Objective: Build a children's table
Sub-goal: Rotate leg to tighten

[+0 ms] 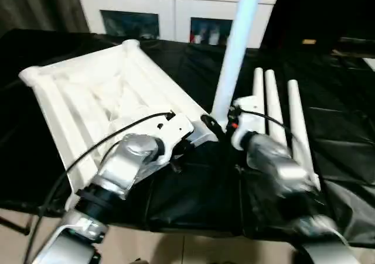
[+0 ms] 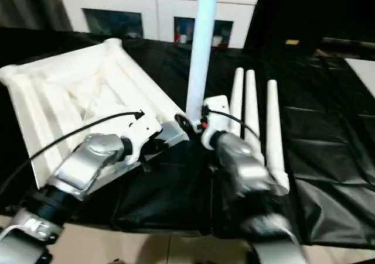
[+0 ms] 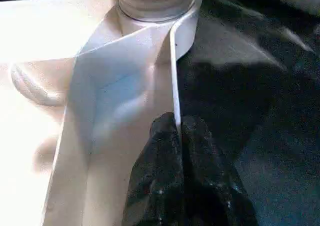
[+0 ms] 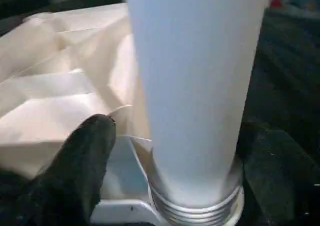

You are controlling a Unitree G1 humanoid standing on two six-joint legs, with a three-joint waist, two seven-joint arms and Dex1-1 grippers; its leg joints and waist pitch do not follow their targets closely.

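Observation:
The children's table top (image 1: 88,94) lies upside down on a black cloth, ribbed underside up. One white leg (image 1: 237,47) stands upright in its near right corner socket (image 4: 195,213). Three more legs (image 1: 272,100) lie side by side on the cloth to the right. My left gripper (image 3: 177,131) is shut on the thin rim wall of the top, a little way from that corner. My right gripper (image 4: 177,131) sits at the base of the upright leg, open, with one black finger (image 4: 75,171) on each side and a gap to the leg.
A white cabinet (image 1: 176,6) with glass doors stands behind the work surface. The black cloth (image 1: 205,188) hangs over the front edge close to me, with pale floor below it.

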